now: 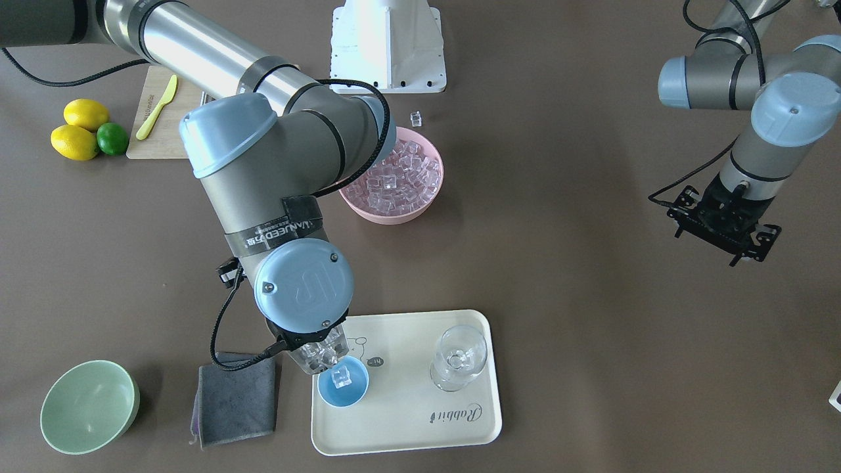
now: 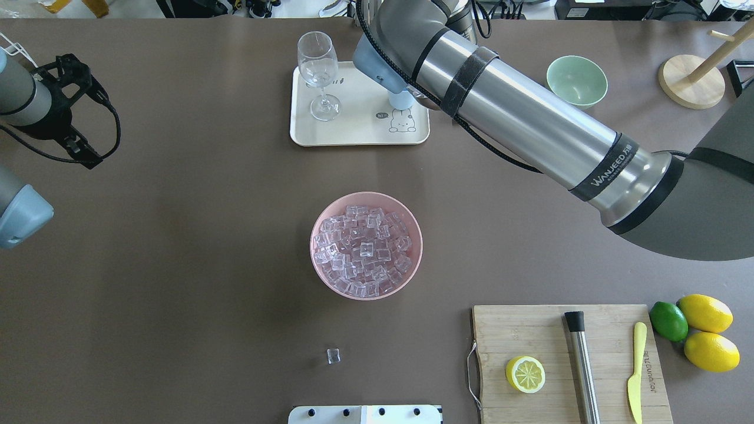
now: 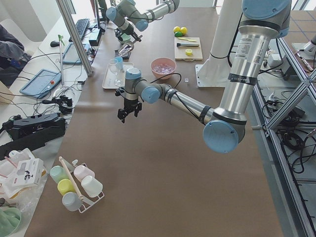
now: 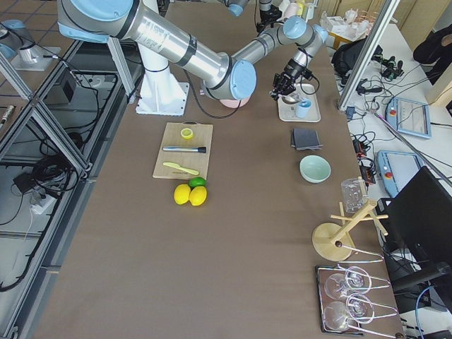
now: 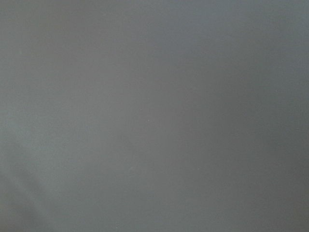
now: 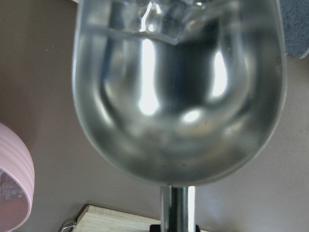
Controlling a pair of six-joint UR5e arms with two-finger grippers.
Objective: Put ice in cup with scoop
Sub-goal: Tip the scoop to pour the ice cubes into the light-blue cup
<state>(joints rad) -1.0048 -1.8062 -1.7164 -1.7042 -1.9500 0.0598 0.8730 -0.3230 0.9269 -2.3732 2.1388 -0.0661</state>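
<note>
My right gripper (image 6: 178,228) is shut on the handle of the steel scoop (image 6: 178,96). It holds the scoop tilted just over the rim of the light-blue cup (image 1: 343,387) on the cream tray (image 1: 407,420). Clear ice cubes (image 6: 159,21) lie at the scoop's far lip, and one cube (image 1: 340,376) lies in the cup. In the overhead view the arm hides most of the cup (image 2: 402,101). The pink bowl (image 2: 412,259) at mid-table is full of ice (image 2: 365,247). My left gripper (image 1: 723,230) hangs over bare table far from these; its fingers are open.
A stemmed glass (image 1: 458,358) stands on the tray beside the cup. A grey cloth (image 1: 236,401) and a green bowl (image 1: 89,406) lie near the tray. One stray cube (image 2: 333,355) lies on the table. A cutting board (image 2: 571,365) holds a half lemon, knife and steel cylinder.
</note>
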